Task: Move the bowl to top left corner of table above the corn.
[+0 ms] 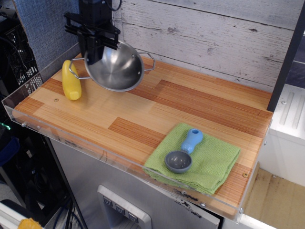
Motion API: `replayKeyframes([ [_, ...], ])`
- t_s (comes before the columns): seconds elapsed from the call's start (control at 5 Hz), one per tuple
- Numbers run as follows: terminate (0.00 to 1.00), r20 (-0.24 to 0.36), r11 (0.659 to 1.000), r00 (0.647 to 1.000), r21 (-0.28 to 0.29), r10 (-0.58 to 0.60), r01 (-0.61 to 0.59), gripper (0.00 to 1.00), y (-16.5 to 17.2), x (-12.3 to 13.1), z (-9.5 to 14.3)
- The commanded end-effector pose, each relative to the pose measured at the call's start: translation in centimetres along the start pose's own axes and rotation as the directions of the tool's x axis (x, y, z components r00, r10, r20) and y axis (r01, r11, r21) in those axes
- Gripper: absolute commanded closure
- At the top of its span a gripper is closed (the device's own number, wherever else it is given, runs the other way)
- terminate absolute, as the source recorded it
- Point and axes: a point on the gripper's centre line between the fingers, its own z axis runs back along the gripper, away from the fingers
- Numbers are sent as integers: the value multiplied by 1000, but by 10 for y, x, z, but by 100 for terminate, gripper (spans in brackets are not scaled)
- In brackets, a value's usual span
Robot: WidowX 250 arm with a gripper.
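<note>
The shiny steel bowl (116,68) with two wire loop handles hangs tilted above the back left part of the wooden table (143,112), its open side facing the camera. My black gripper (95,45) comes down from the top and is shut on the bowl's upper left rim. The yellow corn (71,80) lies on the table at the left, just left of and below the bowl; the bowl's left handle overlaps its upper end in the view.
A green cloth (209,164) lies at the front right with a small grey scoop with a blue handle (183,152) on it. A clear acrylic edge (76,140) runs along the table front. A whitewashed plank wall (214,36) stands behind.
</note>
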Motion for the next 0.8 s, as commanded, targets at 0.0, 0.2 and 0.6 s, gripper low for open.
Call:
replayKeyframes([
  [0.0, 0, 22, 999, 999, -2, 50, -49, 100, 11, 25, -7],
  [0.2, 0, -2, 999, 999, -21, 44, -44, 100, 5, 31, -20],
  [0.6, 0, -20, 997, 998, -25, 66, -67, 0, 6, 32, -26],
])
